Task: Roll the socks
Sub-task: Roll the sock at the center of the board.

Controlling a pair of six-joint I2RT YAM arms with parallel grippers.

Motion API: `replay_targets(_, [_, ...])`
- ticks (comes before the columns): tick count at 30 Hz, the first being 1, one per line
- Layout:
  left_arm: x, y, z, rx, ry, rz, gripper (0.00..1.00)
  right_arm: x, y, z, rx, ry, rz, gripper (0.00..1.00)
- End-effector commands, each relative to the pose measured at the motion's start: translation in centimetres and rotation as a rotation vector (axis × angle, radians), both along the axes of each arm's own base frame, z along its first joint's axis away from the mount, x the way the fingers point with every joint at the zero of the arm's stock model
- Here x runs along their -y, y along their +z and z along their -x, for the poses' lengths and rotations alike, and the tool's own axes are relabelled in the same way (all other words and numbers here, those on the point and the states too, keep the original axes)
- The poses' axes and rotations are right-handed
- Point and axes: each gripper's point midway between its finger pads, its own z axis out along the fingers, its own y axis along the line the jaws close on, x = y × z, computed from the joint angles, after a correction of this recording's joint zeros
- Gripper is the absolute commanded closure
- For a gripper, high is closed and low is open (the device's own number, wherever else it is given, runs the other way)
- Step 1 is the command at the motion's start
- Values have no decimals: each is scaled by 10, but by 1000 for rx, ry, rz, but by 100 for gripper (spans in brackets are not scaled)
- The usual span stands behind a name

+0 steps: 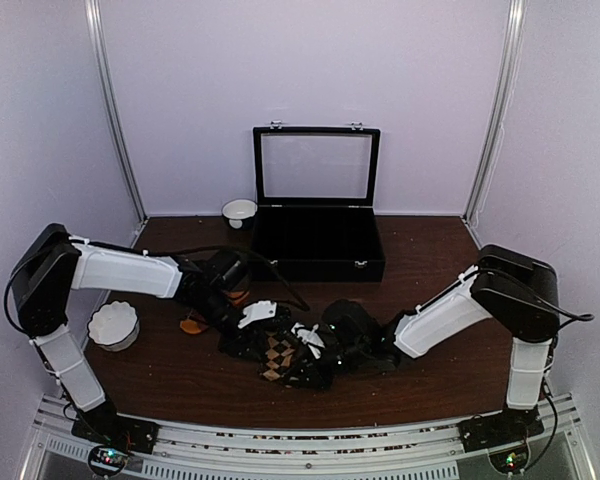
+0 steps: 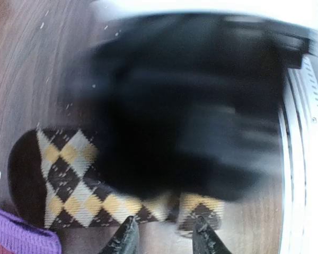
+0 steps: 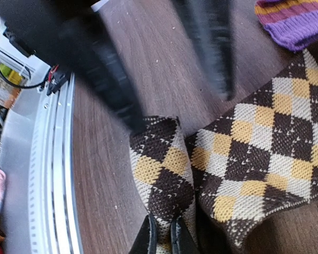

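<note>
The dark brown argyle sock [image 1: 277, 353] lies at the table's near middle, between my two grippers. In the right wrist view my right gripper [image 3: 163, 239] is shut on a raised fold of this argyle sock [image 3: 164, 174]. The rest of it spreads flat to the right. My left gripper [image 2: 164, 238] stands open at the argyle sock's [image 2: 69, 180] edge. A blurred black mass, the right gripper, covers much of that view. The magenta sock shows as a purple striped cuff [image 3: 297, 21] and orange toes [image 1: 192, 324].
An open black box with a glass lid [image 1: 318, 240] stands at the back centre, with a small white bowl [image 1: 240, 211] to its left. A white fluted bowl [image 1: 114, 325] sits near the left arm. A metal rail [image 3: 47, 174] runs along the near table edge.
</note>
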Motion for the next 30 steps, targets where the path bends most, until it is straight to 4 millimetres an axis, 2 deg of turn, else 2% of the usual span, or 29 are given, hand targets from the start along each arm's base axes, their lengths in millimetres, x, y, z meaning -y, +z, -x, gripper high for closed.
replay_targets(1, [11,23,10,65,-62,148,61,55,-80,27,-267,-95,284,95])
replay_targets(7, [7,41,18,109,-72,217,58,59,-88,21,-301,-161,343,96])
replay_targets(11, [5,22,28,144,-114,162,58,57,-91,20,-372,-222,350,96])
replay_targets(17, [5,1,10,257,-94,98,57,52,-96,27,-491,-286,341,96])
replay_targets(24, [6,-17,-5,280,-82,7,56,45,-92,27,-517,-292,327,95])
replay_targets(27, [7,-21,1,257,-107,-8,59,42,-89,25,-530,-302,319,95])
replay_targets(30, [7,-23,16,246,-162,-11,60,41,-89,24,-539,-312,320,95])
